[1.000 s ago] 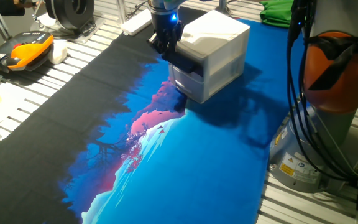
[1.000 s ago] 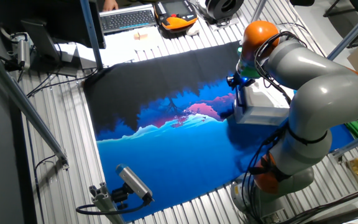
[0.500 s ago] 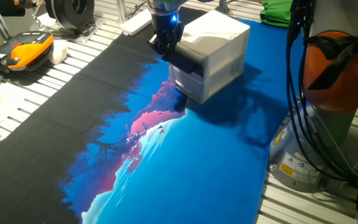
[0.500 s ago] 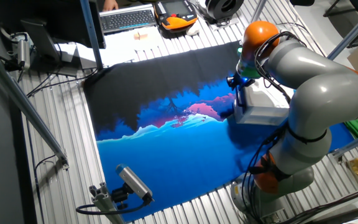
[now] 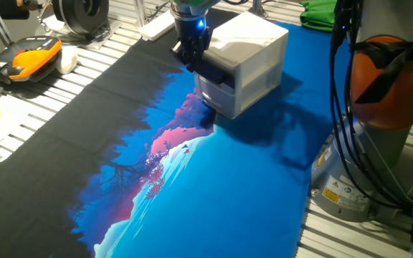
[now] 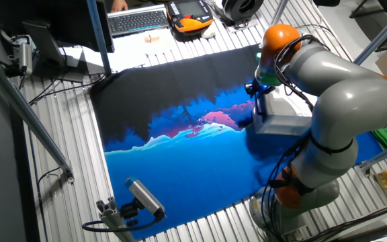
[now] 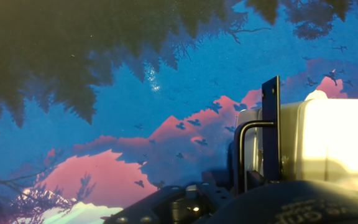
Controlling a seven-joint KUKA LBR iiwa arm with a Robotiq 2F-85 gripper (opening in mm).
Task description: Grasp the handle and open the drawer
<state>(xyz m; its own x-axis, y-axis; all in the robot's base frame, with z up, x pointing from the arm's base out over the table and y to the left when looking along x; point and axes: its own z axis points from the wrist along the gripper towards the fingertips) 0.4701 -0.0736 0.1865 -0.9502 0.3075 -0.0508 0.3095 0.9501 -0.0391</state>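
The small white cabinet (image 5: 253, 46) stands at the far end of the blue mat. Its top drawer (image 5: 219, 86) carries the slim black handle (image 5: 214, 72) across its front. My gripper (image 5: 192, 56) hangs straight down at the far left end of the handle, touching or very close to it. Its jaws are dark against the black bar, so their state does not show. In the hand view the handle (image 7: 271, 124) runs as a thin black bar with a bracket beside the white drawer front (image 7: 328, 143). Its lower end is hidden behind the dark gripper body. The other fixed view shows the gripper (image 6: 255, 91) at the cabinet (image 6: 281, 122).
The printed blue and black mat (image 5: 228, 186) covers the table. An orange and black device (image 5: 27, 57) and cables lie at the left edge. The robot base (image 5: 386, 79) with its cables stands to the right. A keyboard (image 6: 136, 20) and a small camera (image 6: 143, 195) sit off the mat.
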